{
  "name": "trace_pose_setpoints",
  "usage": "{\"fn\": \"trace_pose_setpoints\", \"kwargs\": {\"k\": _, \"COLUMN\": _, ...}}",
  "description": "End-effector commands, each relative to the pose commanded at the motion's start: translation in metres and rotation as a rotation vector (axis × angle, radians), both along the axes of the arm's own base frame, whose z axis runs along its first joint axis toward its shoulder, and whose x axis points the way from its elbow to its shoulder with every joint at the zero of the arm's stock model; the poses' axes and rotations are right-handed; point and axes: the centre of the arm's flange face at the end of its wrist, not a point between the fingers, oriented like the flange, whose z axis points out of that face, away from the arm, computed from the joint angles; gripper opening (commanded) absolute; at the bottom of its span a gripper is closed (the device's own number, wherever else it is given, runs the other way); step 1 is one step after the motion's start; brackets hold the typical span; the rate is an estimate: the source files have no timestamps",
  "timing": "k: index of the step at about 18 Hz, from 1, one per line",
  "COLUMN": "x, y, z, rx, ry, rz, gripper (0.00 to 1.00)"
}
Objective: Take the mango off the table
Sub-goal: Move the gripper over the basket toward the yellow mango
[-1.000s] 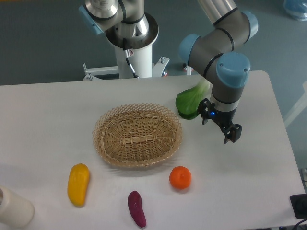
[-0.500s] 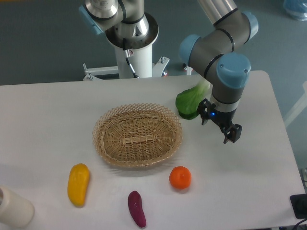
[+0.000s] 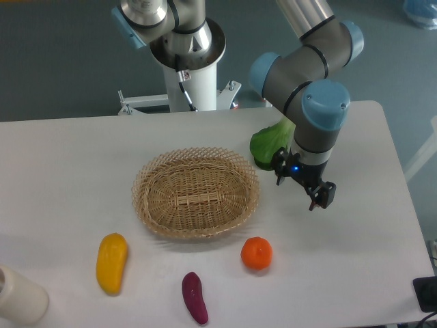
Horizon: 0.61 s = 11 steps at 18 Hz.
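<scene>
My gripper (image 3: 301,188) is hanging above the right half of the table (image 3: 355,260), pointing down, and I am carrying nothing in it. The two black fingers (image 3: 322,195) are showing apart from each other with bare tabletop visible around them, but from this angle I cannot tell how wide the jaws are really standing. A small blue light is glowing on my wrist just above them. My arm is rising from there through a grey joint with a blue cap and running up out of the top of the view.

Just behind my wrist, a green leafy vegetable (image 3: 268,145) is lying on the table, partly covered by my forearm. To my left, near the middle of the table, an oval woven wicker basket (image 3: 196,192) is sitting flat, with nothing visible inside it.

In front of the basket, toward the near edge, a round orange (image 3: 257,252) is resting on the white surface, apart from the basket rim. Further left and nearer the edge, a small purple eggplant-like piece (image 3: 194,296) is lying lengthwise.

The mango (image 3: 112,262) is lying on the table at the front left, yellow-orange and elongated, well apart from my gripper, with the basket standing between us. It is touching none of the other pieces.

At the near left corner, a pale cream cylindrical object (image 3: 19,296) is showing only in part, cut off by the frame.
</scene>
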Motion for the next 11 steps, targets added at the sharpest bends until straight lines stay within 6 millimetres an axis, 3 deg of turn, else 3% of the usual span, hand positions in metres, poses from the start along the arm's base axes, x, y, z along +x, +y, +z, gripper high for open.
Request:
{"fn": "trace_pose_setpoints", "kwargs": {"k": 4, "x": 0.034, "y": 0.046, "z": 0.009, "rx": 0.007, "ry": -0.006, "rz": 0.084, "gripper": 1.0}}
{"fn": "trace_pose_setpoints", "kwargs": {"k": 11, "x": 0.089, "y": 0.088, "z": 0.011, "rx": 0.017, "ry": -0.056, "rz": 0.237, "gripper": 1.0}}
